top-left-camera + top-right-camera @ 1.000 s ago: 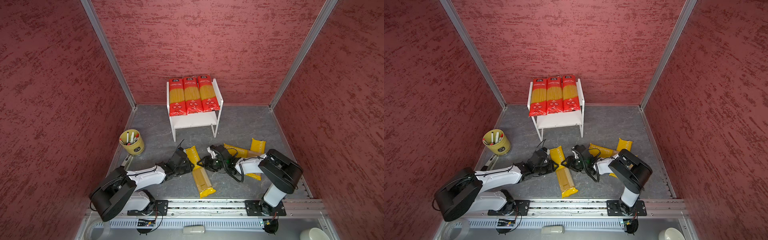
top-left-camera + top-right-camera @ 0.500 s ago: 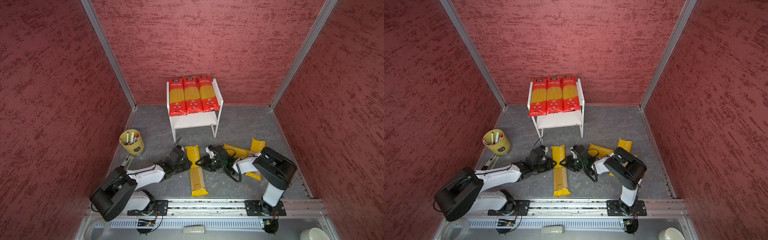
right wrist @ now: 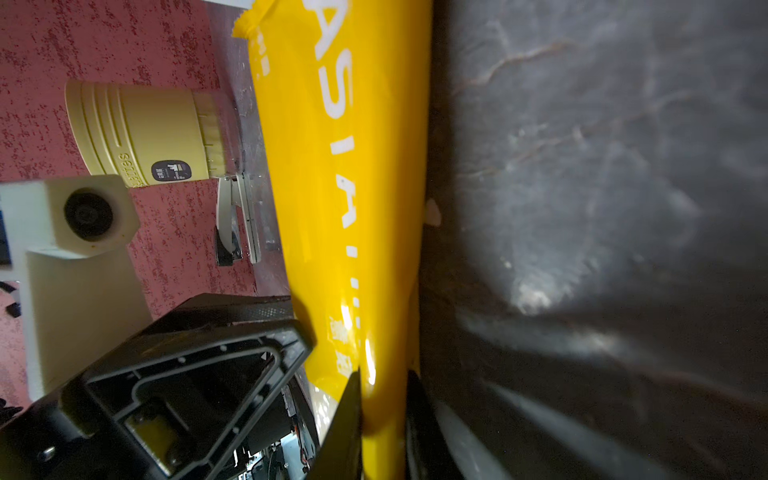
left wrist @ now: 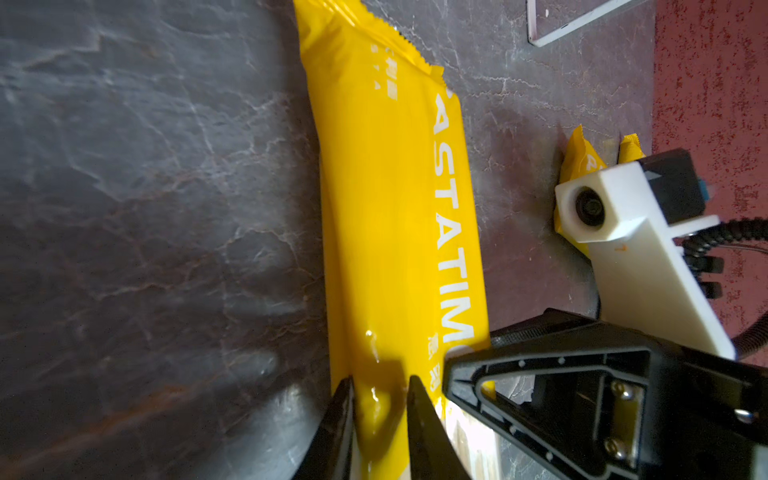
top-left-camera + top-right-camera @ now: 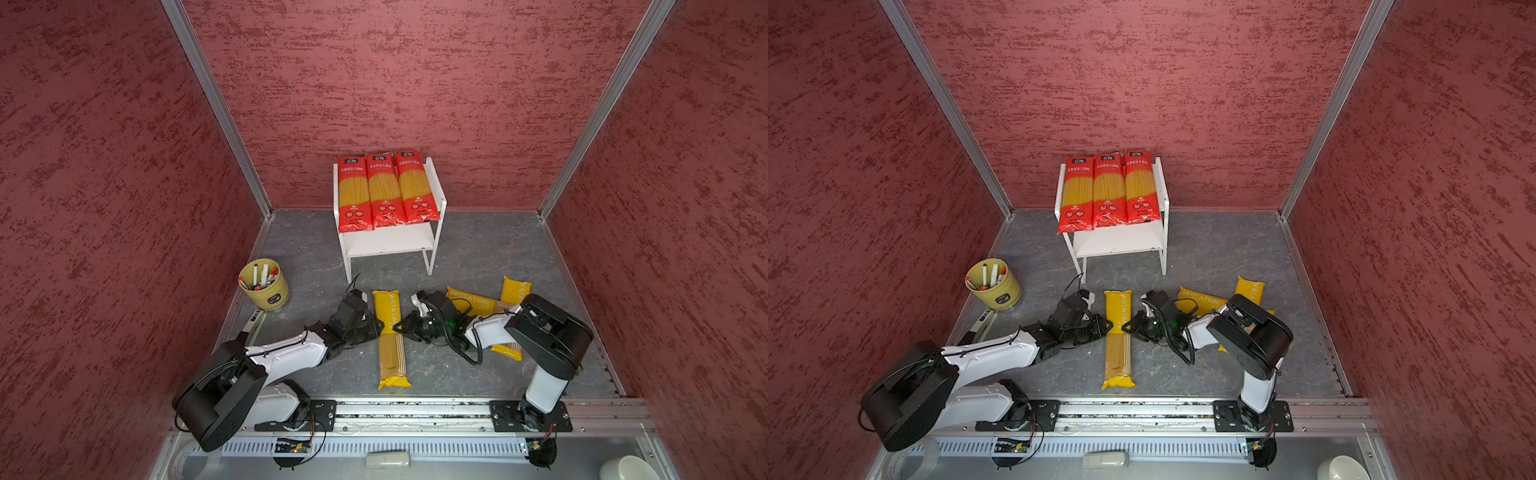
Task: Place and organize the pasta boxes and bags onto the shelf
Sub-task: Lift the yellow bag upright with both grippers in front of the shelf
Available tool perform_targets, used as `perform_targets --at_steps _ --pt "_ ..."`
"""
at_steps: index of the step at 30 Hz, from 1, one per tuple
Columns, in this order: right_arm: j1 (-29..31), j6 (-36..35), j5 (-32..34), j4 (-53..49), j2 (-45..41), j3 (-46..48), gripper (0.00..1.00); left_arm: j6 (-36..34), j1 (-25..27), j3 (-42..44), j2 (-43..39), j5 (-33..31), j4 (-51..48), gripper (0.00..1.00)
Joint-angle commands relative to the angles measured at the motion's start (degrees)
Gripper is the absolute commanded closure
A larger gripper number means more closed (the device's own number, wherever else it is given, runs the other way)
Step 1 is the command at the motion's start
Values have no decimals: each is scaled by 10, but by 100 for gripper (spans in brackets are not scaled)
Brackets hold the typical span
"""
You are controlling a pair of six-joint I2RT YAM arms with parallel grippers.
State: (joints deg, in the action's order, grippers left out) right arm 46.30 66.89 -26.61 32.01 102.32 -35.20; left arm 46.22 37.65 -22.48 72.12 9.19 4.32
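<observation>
Three red pasta packs [image 5: 386, 191] [image 5: 1108, 191] lie side by side on the top tier of the white shelf [image 5: 390, 243] [image 5: 1121, 241]. A yellow PASTATIME pack [image 5: 388, 345] [image 5: 1118, 340] [image 4: 395, 208] [image 3: 345, 187] lies lengthwise on the grey floor in front of it. My left gripper [image 5: 379, 326] [image 5: 1109, 326] [image 4: 380, 380] is shut on the pack's left edge at mid-length. Facing it, my right gripper [image 5: 397, 328] [image 5: 1125, 327] [image 3: 382, 374] is shut on the right edge. Two more yellow packs [image 5: 471, 299] [image 5: 1250, 289] lie to the right, partly under the right arm.
A yellow-green cup of markers [image 5: 264, 284] [image 5: 992, 284] [image 3: 141, 137] stands by the left wall, with a small stapler-like item [image 5: 253, 322] [image 3: 235, 220] on the floor near it. The shelf's lower tier holds nothing. The arm rail [image 5: 415, 409] runs along the front edge.
The yellow pack has swung from a slant to straight, its near end moving left. The right gripper's jaws have closed on its edge; the left gripper kept its grip.
</observation>
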Motion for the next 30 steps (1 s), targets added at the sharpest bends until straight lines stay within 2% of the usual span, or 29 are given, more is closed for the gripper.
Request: perform_targets --at_steps 1,12,20,30 --pt "8 17 17 37 -16 0 89 -6 1 4 -17 36 22 76" --pt "8 17 50 96 -52 26 100 -15 -23 2 -81 45 -26 72" --pt "8 13 68 114 -67 34 100 -23 -41 3 -122 53 -54 70" --pt "8 -54 130 115 -135 54 100 -44 -65 3 -186 79 -70 64"
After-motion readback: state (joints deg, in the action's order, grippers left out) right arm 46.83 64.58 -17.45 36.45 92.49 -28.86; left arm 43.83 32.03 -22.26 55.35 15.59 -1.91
